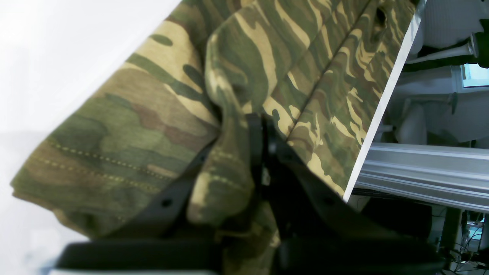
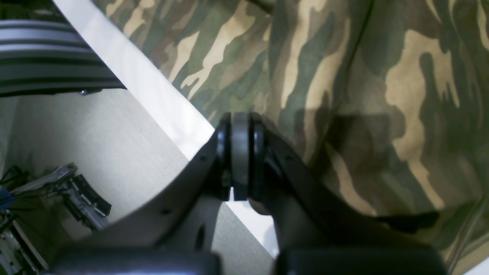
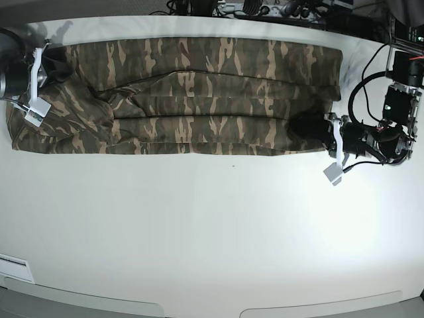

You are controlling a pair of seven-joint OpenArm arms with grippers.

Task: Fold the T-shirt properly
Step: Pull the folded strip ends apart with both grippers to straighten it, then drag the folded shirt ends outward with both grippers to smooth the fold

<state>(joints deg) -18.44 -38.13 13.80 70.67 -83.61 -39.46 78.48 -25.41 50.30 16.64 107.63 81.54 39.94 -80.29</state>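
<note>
Camouflage cotton-like jersey in olive, brown and tan: large short-sleeved T-shirt (image 3: pixel 199 99) spread as a long band across the far half of the white tabletop (image 3: pixel 212 232), already doubled lengthwise judging by the ridges running along it. Soft, limp, light, no stiffness to hold a shape; likely to sag and drag when lifted, little risk of damage, moderate grip on rubber pads. Left gripper (image 1: pixel 259 126) at the band's end on the base view's right, black fingers pressed onto a bunched ridge of fabric near a stitched hem. Right gripper (image 2: pixel 240 152) at the opposite end by the table edge (image 2: pixel 153 91), pads pressed together; cloth between them not visible in the wrist view, so hold uncertain. Best taken at hemmed corners or fold edges, both layers together, both ends raised evenly.
</note>
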